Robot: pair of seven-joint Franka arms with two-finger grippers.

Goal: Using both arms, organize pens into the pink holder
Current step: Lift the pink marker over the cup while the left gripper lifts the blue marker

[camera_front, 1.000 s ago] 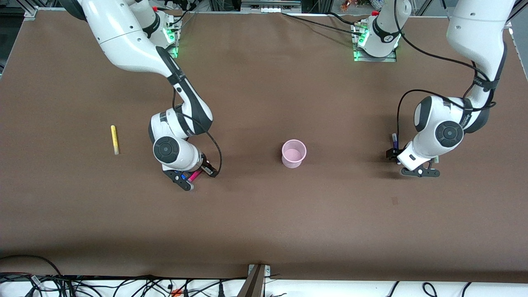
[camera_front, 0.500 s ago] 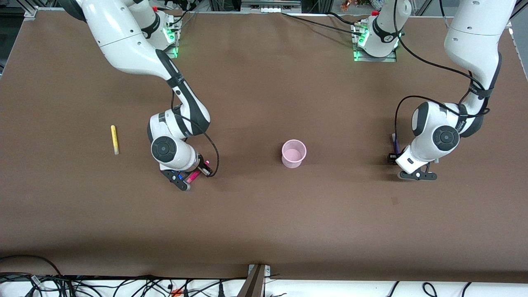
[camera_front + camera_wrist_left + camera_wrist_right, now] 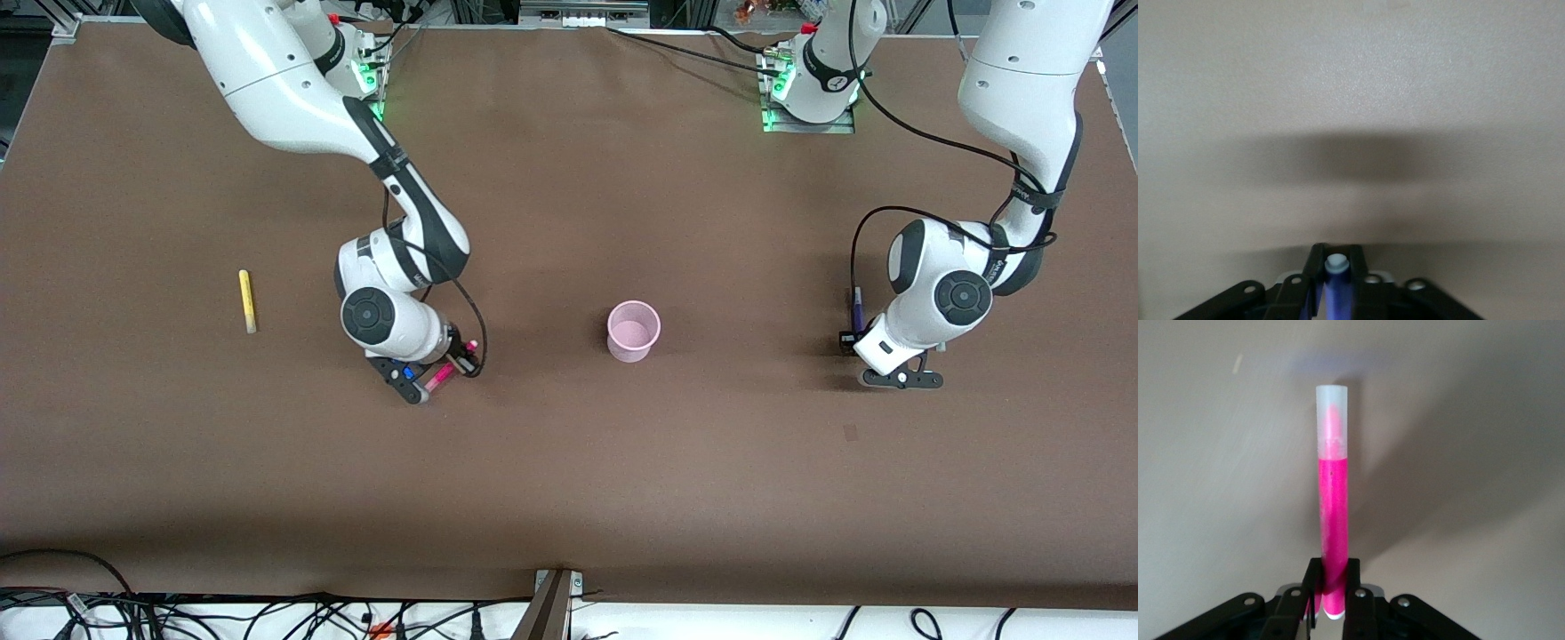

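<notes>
The pink holder [image 3: 633,331] stands upright mid-table. My right gripper [image 3: 434,377] is shut on the magenta pen [image 3: 441,380], low over the table toward the right arm's end from the holder. The right wrist view shows that pen [image 3: 1333,507] pinched at its base by the gripper [image 3: 1333,581]. My left gripper [image 3: 855,341] is closing on the dark purple pen [image 3: 858,307], low over the table toward the left arm's end. In the left wrist view the gripper [image 3: 1337,265] closes on that pen [image 3: 1337,290]. The yellow pen [image 3: 246,300] lies on the table. The green pen is out of view.
Brown table surface [image 3: 569,480] spreads around the holder. The arm bases [image 3: 809,98] stand along the edge farthest from the front camera. Cables [image 3: 267,613] lie off the table's nearest edge.
My right gripper has moved with the magenta pen a little toward the holder. My left arm has shifted slightly, its gripper now closing on the purple pen.
</notes>
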